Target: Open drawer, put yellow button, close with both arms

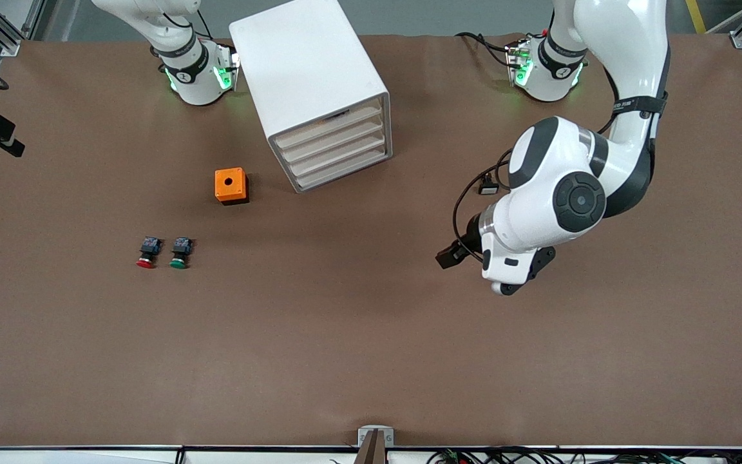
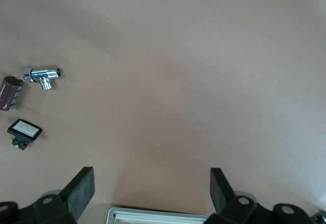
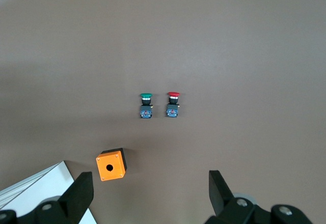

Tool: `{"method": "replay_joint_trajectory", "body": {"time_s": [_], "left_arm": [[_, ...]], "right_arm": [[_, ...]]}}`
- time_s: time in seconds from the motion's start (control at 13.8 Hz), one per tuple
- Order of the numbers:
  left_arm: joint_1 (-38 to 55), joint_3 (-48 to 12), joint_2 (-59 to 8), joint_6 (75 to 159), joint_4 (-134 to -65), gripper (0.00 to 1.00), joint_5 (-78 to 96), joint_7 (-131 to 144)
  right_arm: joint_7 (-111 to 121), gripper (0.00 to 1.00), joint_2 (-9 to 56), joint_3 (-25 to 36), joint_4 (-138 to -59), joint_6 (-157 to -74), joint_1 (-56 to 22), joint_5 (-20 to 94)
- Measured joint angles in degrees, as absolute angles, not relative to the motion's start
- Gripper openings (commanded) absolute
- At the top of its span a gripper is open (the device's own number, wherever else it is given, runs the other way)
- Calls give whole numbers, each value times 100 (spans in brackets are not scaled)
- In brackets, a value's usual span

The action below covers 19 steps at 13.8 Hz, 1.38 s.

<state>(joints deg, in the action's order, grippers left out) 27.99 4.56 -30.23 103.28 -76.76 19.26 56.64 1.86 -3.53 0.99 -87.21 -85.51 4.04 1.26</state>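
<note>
Two black pincers hang open over the brown counter (image 1: pixel 371 361), gripping nothing. The left pincer (image 2: pixel 153 183), at the end of the glossy white left arm (image 1: pixel 558 193), hovers over bare counter toward that arm's end, mid-frame in the front view. Its wrist view shows a chrome pipe fitting (image 2: pixel 43 76), a dark maroon cylinder (image 2: pixel 10 92) and a black switch with a white face (image 2: pixel 24 132) lying near one another. The right pincer (image 3: pixel 150 188) hangs over the counter, with an orange box with a round hole (image 1: pixel 230 185) in its wrist view. The big white cabinet (image 1: pixel 310 71) stands in the upper middle of the front view; its uppermost drawer (image 1: pixel 329 125) sits pushed in. Lower down, a red-capped button (image 1: pixel 147 252) and a green-capped button (image 1: pixel 180 252) lie side by side.
</note>
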Motion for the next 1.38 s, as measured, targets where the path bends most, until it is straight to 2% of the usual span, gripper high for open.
{"method": "replay_joint_trajectory", "body": {"time_s": [0.43,1.01,1.16,1.38], "left_arm": [[2397,452,-2969,10293,-7664,100,1921,4794],[1619,456,-2047,8243,-7736,100,1633,2513],[1383,460,-1620,8111,-8094,100,1487,1901],[1119,461,-732,8171,-9030,100,1072,1115]], "right_arm": [[187,100,-353,95,-8721,-8551,404,126],[187,100,-354,95,-8722,-8550,404,126],[187,100,-354,96,-8723,-8550,404,126],[187,100,-355,97,-8723,-8550,404,126]]}}
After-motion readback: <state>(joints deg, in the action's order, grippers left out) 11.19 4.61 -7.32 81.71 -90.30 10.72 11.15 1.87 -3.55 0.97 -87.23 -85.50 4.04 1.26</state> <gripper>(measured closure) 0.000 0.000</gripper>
